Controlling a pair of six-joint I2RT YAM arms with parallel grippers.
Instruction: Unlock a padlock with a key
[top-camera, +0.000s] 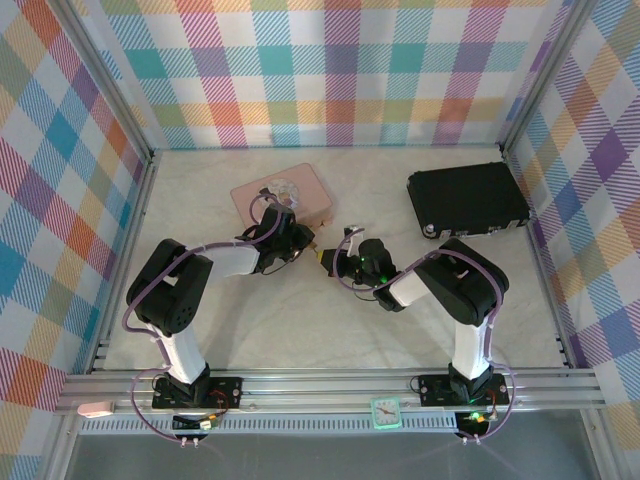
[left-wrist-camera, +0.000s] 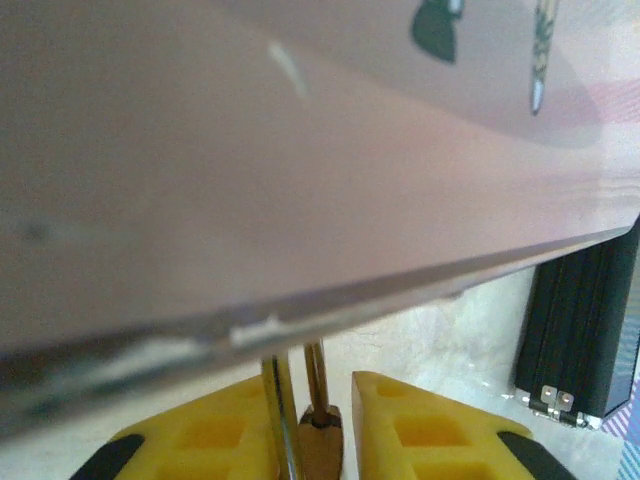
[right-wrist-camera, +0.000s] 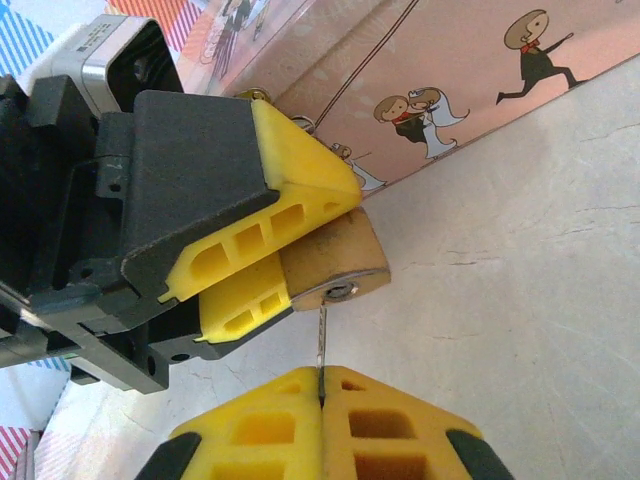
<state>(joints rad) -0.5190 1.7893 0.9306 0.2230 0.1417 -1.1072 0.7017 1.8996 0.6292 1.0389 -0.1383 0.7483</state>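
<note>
The small brass padlock is clamped between the yellow fingers of my left gripper, close beside the pink tin. Its keyhole end faces my right gripper. That gripper is shut on the key, whose thin blade runs up into the keyhole. From the left wrist, the padlock body sits between the pads of the left gripper, and its silver shackle rises behind the tin's edge. From above, both grippers meet at the padlock in mid-table.
The pink tin with cartoon figures lies just behind the left gripper. A black case sits at the back right. Checkered walls enclose the table on three sides. The right gripper comes in from the right.
</note>
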